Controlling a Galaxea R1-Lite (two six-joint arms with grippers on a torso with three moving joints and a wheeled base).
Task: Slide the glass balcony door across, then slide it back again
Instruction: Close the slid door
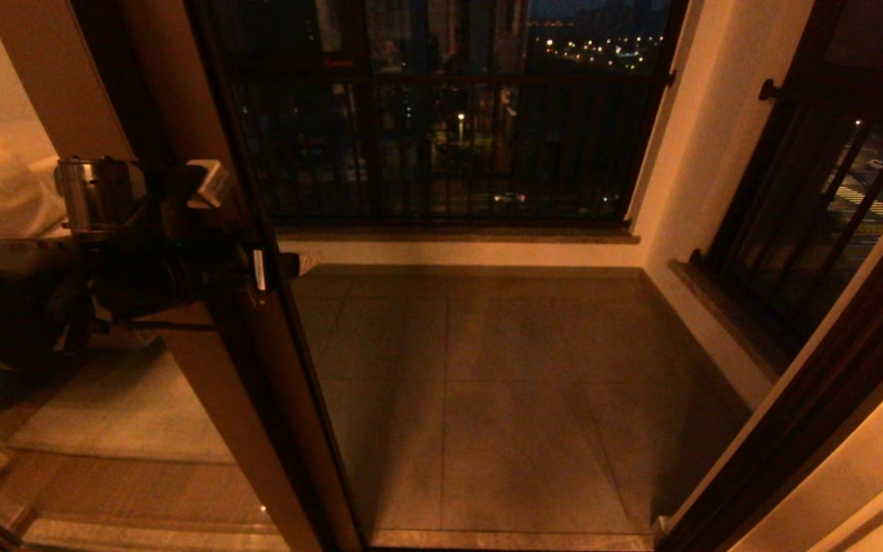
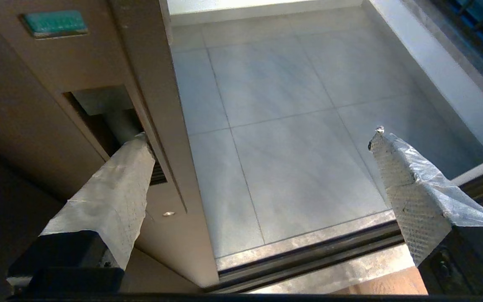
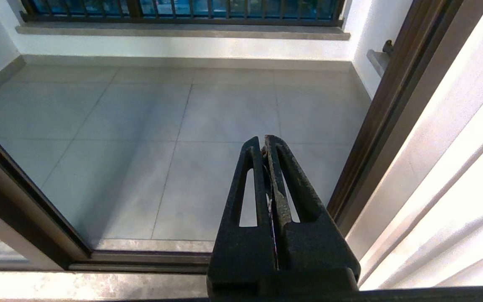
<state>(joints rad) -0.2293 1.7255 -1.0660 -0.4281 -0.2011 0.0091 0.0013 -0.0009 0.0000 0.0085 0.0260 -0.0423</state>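
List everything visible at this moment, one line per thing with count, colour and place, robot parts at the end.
glass balcony door: one, brown frame, slid to the left of the opening.
handle slot: one, dark recess in the door's edge post.
green label: one, on the door frame beyond the slot.
balcony floor: grey tiles, past the doorway.
railing windows: two, black bars, far wall and right wall.
floor track: one, dark, along the threshold.
left tool: open, one finger at the handle slot.
right tool: black, shut, facing the doorway.
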